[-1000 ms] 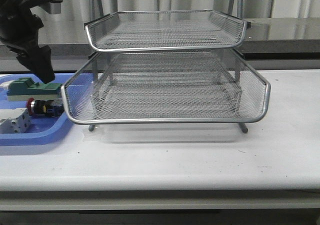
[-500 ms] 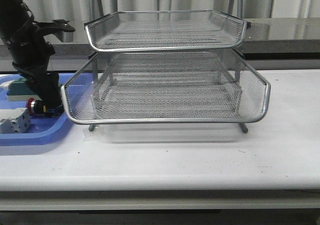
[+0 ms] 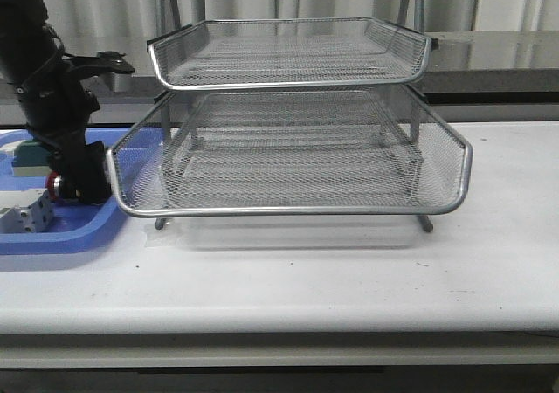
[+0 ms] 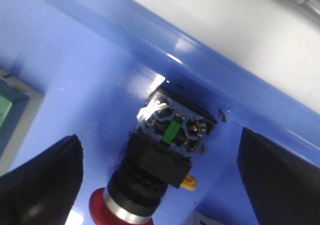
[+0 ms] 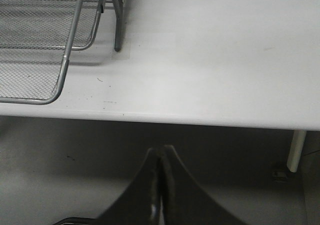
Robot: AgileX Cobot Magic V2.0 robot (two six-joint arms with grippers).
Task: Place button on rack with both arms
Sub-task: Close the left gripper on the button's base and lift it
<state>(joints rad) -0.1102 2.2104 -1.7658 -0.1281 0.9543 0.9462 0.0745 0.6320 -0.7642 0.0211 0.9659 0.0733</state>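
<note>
the task is barely begun: the button [image 4: 167,157] lies in the blue tray [image 4: 65,65] between the left gripper's [image 4: 160,177] spread fingers, ungrasped, the rack [image 3: 288,148] holds nothing, and the right gripper [image 5: 159,185] is pressed together off the table

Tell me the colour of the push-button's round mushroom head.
Red, above a silver collar; the push-button's round mushroom head shows best in the left wrist view.

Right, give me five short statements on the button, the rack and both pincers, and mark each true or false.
1. The red mushroom-head push-button lies in the flat blue plastic tray. True.
2. The left pincer is shut on the button. False: its fingers stand open on either side.
3. The right pincer is shut. True.
4. The silver wire-mesh rack holds the button. False: no button in it.
5. The right pincer hangs above the rack. False: off the white table edge.
</note>
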